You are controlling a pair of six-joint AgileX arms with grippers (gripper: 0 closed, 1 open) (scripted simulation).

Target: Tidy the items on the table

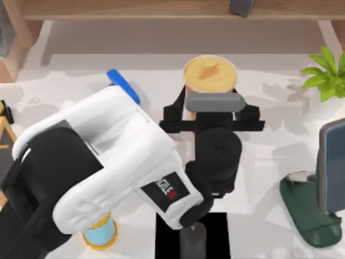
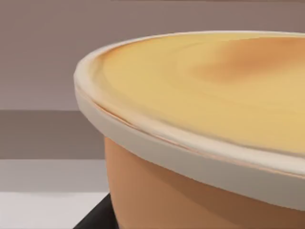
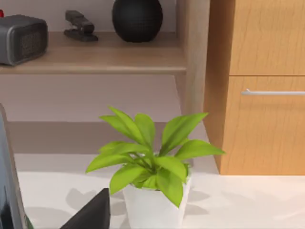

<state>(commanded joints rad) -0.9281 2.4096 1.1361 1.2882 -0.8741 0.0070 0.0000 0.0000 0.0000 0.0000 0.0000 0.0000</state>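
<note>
One end effector, the left (image 1: 211, 120), straddles the orange drink cup (image 1: 209, 81) with its grip unreadable; a nudge could topple it.

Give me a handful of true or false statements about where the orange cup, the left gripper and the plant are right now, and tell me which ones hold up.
1. The left gripper is at the orange cup. True.
2. The orange cup lies tipped on its side. False: it stands upright, lid on top.
3. A potted plant stands at the table's right side. True.
4. The plant's pot is black. False: it is white.
5. A blue spool sits near the table's front left. True.
</note>
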